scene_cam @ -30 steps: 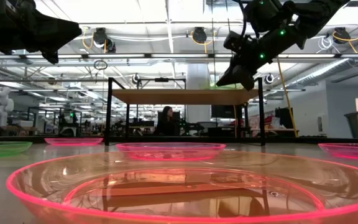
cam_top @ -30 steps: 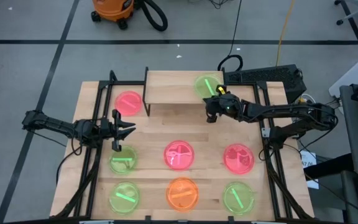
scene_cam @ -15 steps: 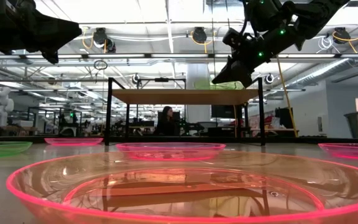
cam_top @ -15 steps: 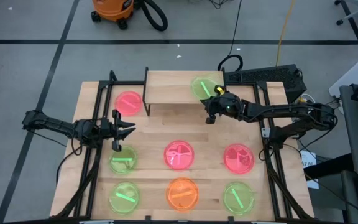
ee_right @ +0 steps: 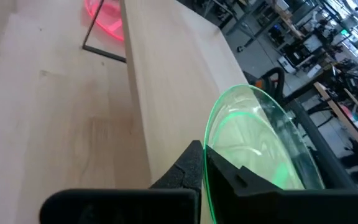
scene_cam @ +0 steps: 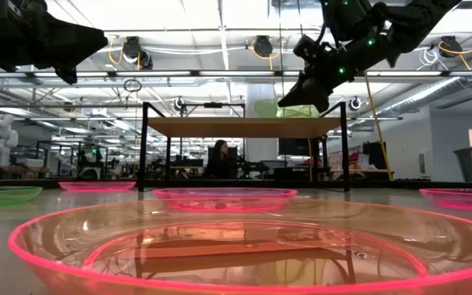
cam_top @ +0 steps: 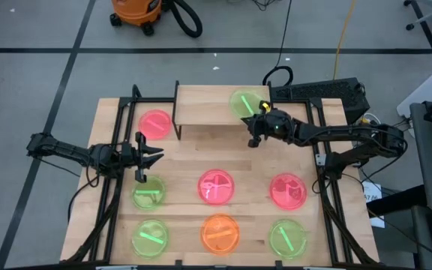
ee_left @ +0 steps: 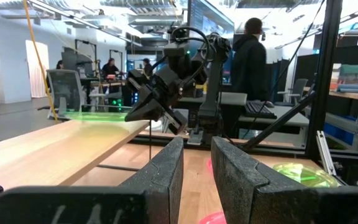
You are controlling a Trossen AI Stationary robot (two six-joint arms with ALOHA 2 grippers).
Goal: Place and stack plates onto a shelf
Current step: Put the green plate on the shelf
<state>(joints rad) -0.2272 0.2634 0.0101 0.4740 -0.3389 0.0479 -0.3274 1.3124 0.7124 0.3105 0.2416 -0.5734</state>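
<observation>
Risk: green plate [cam_top: 244, 103] tipping off the shelf [cam_top: 208, 109] on release.
Right claw [cam_top: 258, 122] pinches the plate's rim, plate hovering over the shelf's right end. Let go tilted or too near the edge, it could slide off. Left claw [cam_top: 150, 157], narrowly parted and empty, waits above the table [cam_top: 182, 161] near another green plate [cam_top: 148, 194].

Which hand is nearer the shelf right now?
Right. The right hand holds a green plate at the shelf's right end; the left hand hovers off its left front corner, above the table.
</observation>
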